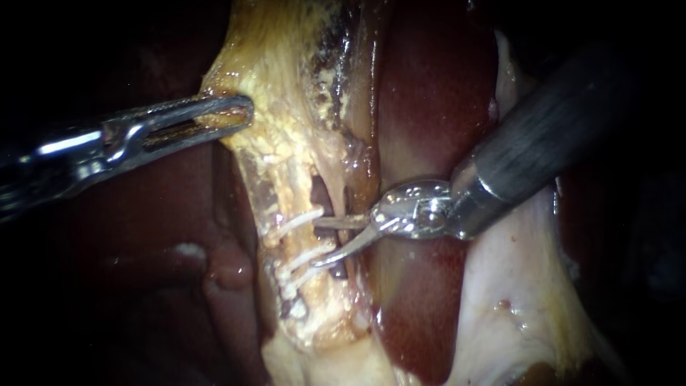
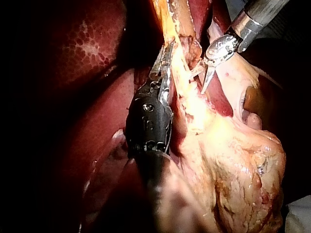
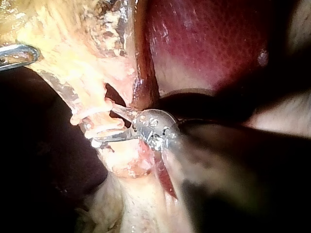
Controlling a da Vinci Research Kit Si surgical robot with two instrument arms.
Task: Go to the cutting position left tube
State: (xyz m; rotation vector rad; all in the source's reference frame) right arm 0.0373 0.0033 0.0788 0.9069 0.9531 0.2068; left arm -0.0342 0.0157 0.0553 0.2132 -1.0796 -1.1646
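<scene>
From the endoscope, the left instrument [image 1: 239, 114] has its pincer clenched on the left edge of the yellow tissue [image 1: 286, 86], with dark open room below its shaft. The left tube [image 1: 291, 189] runs down that band, crossed by white clips [image 1: 296, 221]. The right instrument [image 1: 318, 241] has its blades parted at the tube's right edge, the liver [image 1: 429, 93] close behind. From the left wrist, the clenched pincer pulls a yellow strand taut. From the right wrist, one clip lies between the parted blades.
</scene>
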